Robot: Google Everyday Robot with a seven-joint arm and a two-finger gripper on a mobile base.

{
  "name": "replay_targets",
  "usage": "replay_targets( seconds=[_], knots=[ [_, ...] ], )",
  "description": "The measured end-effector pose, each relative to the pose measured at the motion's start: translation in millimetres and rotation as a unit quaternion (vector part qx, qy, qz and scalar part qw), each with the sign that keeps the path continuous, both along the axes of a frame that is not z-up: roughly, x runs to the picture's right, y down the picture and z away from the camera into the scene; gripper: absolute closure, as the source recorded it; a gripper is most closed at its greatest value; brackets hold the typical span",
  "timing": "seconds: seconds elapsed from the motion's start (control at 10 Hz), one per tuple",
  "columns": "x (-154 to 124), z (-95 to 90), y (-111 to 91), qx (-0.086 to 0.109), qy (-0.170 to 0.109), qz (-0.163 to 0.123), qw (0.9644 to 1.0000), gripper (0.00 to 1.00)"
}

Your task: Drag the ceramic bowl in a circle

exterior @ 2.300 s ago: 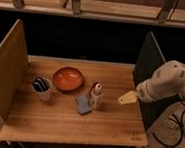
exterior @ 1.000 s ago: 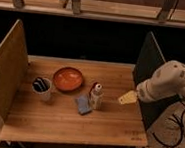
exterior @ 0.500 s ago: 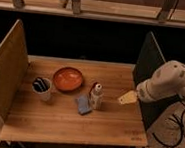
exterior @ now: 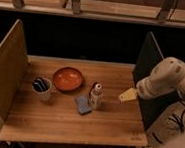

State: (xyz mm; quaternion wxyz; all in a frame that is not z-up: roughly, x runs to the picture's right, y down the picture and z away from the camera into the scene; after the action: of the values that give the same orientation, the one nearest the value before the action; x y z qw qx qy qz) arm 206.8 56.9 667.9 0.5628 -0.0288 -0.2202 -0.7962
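The ceramic bowl (exterior: 68,79) is a shallow orange-red dish with a darker rim, resting on the wooden table (exterior: 110,122) left of centre. My gripper (exterior: 127,95) shows as a pale yellowish tip at the end of the white arm (exterior: 170,80), over the table's right part. It is well to the right of the bowl, apart from it, with a small bottle between them. It holds nothing that I can see.
A small white cup (exterior: 42,87) with dark striped contents stands left of the bowl. A small white bottle (exterior: 96,95) and a blue sponge (exterior: 83,105) sit just right of the bowl. Upright side panels (exterior: 5,69) bound the table left and right (exterior: 147,59).
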Motion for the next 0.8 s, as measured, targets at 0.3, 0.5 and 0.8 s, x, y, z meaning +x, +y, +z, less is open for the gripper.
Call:
replay_targets(
  seconds=[0.3, 0.5, 0.8],
  knots=[
    [-25.1, 38.5, -34.4, -0.001, 0.016, -0.034, 0.9993, 0.20],
    [-45.5, 57.9, -57.9, 0.017, 0.008, -0.067, 0.9976, 0.20],
    [-105.2, 60.5, -95.4, 0.091, -0.075, -0.132, 0.9843, 0.20]
  ],
)
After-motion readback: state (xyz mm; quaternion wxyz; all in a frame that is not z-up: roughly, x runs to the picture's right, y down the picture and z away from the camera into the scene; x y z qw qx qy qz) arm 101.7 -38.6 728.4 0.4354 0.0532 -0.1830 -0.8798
